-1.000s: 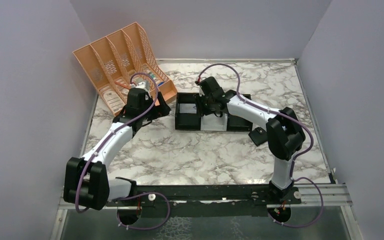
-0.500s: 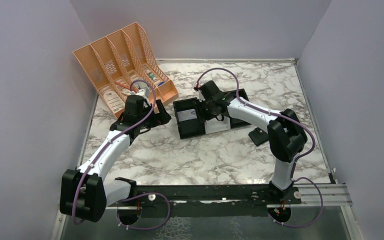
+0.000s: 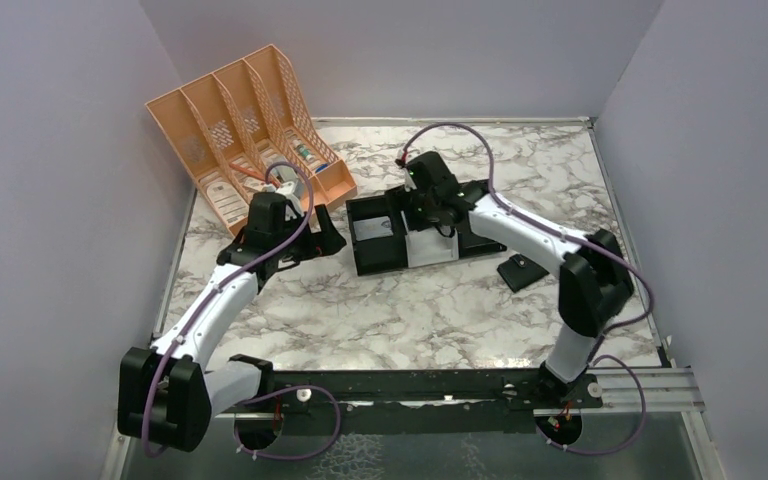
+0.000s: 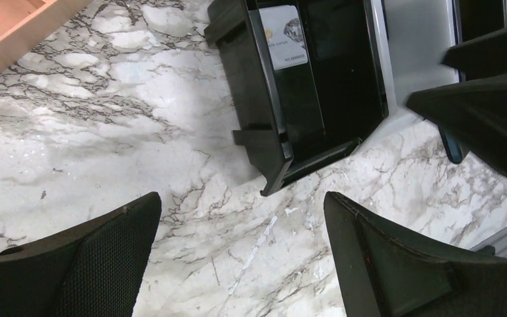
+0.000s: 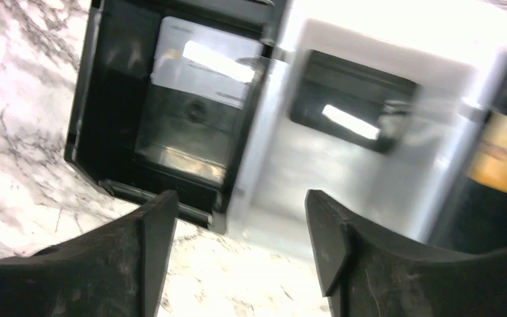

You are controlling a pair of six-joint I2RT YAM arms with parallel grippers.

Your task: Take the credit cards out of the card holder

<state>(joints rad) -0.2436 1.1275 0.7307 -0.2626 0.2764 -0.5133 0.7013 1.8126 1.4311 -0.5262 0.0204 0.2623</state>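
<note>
Altogether three credit cards [image 5: 201, 63], one tray [image 5: 284, 178].

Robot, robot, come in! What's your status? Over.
Left gripper open, empty. Right gripper open above tray. Cards in tray; wallet beside it. Nothing blocking.

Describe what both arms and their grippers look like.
The left arm and right arm have white link shells between chunky black joints, each trailed by a looping purple cable. The left gripper and right gripper each carry two black, wedge-shaped fingers; the left's pad looks finely textured.
</note>
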